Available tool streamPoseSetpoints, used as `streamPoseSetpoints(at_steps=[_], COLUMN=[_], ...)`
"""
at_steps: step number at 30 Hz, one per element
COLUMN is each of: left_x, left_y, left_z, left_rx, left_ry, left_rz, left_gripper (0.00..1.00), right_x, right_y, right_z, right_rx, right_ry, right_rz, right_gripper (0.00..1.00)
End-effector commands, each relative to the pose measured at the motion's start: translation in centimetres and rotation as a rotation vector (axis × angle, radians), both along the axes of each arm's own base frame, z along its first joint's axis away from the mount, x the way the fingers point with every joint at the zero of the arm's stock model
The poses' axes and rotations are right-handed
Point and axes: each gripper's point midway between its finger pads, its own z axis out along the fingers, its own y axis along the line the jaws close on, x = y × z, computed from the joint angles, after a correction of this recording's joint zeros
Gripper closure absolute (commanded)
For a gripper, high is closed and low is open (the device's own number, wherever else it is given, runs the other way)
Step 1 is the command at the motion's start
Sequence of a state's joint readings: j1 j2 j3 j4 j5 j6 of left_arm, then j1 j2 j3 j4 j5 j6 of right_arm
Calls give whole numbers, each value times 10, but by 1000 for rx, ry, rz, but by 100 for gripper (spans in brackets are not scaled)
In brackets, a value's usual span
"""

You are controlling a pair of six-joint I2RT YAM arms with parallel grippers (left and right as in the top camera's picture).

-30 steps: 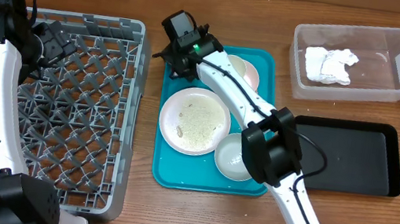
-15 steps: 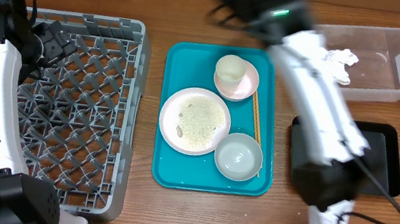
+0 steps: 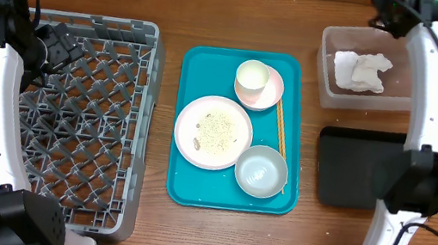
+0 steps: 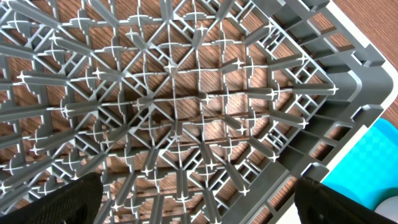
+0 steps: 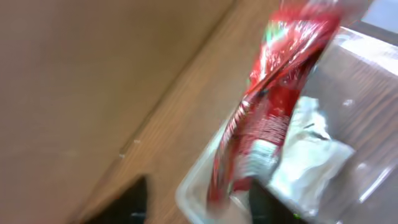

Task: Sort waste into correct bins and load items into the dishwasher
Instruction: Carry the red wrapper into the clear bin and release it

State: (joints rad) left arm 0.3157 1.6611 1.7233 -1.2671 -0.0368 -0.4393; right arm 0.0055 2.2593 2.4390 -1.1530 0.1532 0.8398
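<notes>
My right gripper (image 3: 390, 11) hangs over the far edge of the clear tub (image 3: 329, 62). In the right wrist view its jaws (image 5: 199, 202) stand apart, with the blurred red wrapper (image 5: 273, 93) loose between them, close to the right finger (image 5: 267, 202). A crumpled white napkin (image 3: 362, 70) lies in the tub. On the teal tray (image 3: 183, 188) sit the plate (image 3: 213, 132) with rice crumbs, the bowl (image 3: 261, 171), the cup (image 3: 252, 77) on its pinkish saucer (image 3: 272, 94), and the chopsticks (image 3: 281, 133). My left gripper (image 4: 208, 205) is open and holds nothing above the grey dish rack (image 3: 68, 143).
The black tray (image 3: 351, 168) lies in front of the clear tub, partly hidden by my right arm (image 3: 435, 103). The rack's right wall (image 4: 348, 106) borders the teal tray. Bare wooden table (image 3: 245, 5) runs along the far side.
My right arm has swung from the teal tray's far left corner across to the clear tub, carrying the red wrapper, and its jaws have parted. The left arm has not moved.
</notes>
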Motion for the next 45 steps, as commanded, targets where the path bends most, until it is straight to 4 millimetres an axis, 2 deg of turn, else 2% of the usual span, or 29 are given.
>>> streamPoseSetpoints(at_steps=[1, 4, 7, 11, 13, 17, 19, 20, 23, 26, 30, 34, 45], left_x=[4, 4, 4, 4, 4, 4, 4, 4, 4, 4, 4, 4, 4], left_y=[0, 0, 0, 0, 0, 0, 0, 0, 0, 0, 0, 0, 0], left_z=[5, 5, 5, 5, 5, 5, 5, 5, 5, 5, 5, 5, 5], left_rx=[-2, -2, -2, -2, -2, -2, -2, -2, -2, -2, -2, -2, -2], left_ry=[-19, -19, -19, -19, -19, -19, -19, -19, -20, -19, -19, -20, -20], left_rz=[6, 6, 6, 6, 6, 6, 6, 6, 6, 6, 6, 6, 6], left_gripper=[0, 0, 0, 0, 0, 0, 0, 0, 0, 0, 0, 0, 0], right_x=[0, -8, -13, -20, -26, -38, -47, -52, -69, -91, -117, -122, -123], right_y=[-1, -3, -2, 19, 29, 32, 26, 21, -8, -46, -73, -91, -95], right_z=[-30, -45, -48, -47, -41, -10, 12, 22, 50, 67, 65, 62, 62], right_rx=[83, 93, 96, 142, 156, 157, 155, 152, 122, 79, 96, 100, 101], right_ry=[70, 126, 149, 176, 180, 144, 113, 98, 59, 58, 118, 128, 128], right_rz=[34, 29, 30, 79, 99, 109, 100, 91, 27, -67, -134, -175, -185], right_gripper=[25, 21, 20, 21, 22, 21, 15, 0, 0, 0, 0, 0, 0])
